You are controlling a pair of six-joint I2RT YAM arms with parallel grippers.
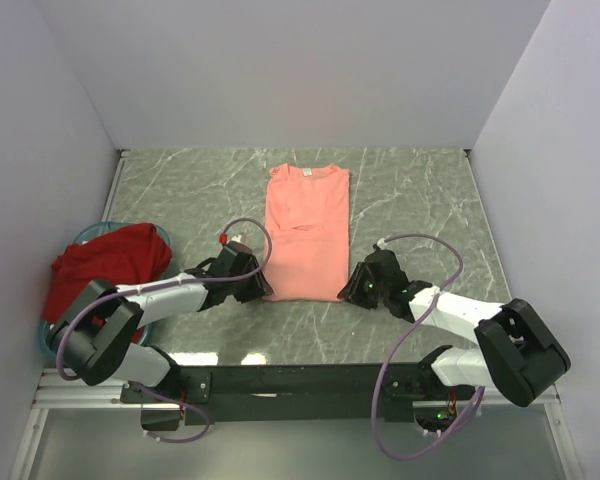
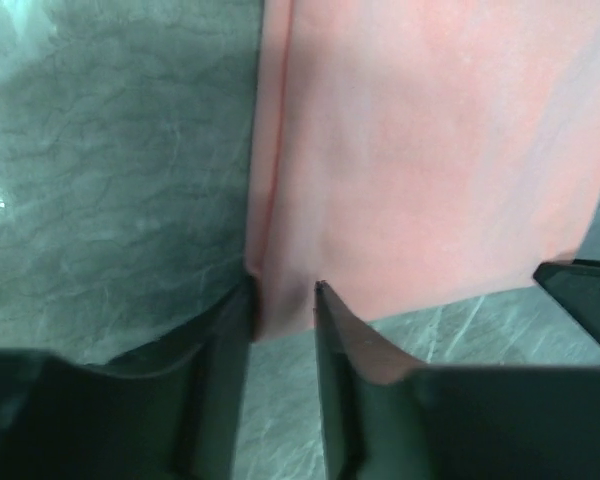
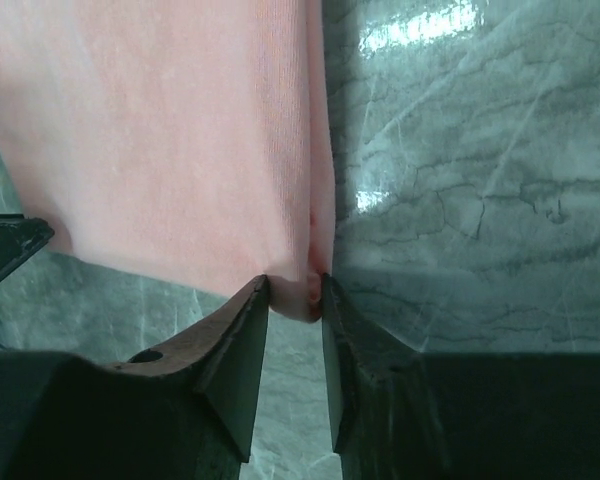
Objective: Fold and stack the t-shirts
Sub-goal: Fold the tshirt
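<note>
Salmon-pink t-shirt (image 1: 306,235) lies near-to-far, collar far; jaws straddle hem corners, grip unclear.

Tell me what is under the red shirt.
A teal basket: its rim shows beside the red shirt. The shirt covers the basket's inside, so anything else in there cannot be seen.

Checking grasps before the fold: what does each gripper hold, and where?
Pink shirt, by its near hem corners: left gripper at the left corner, right gripper at the right. Whether pinched tight cannot be told.
</note>
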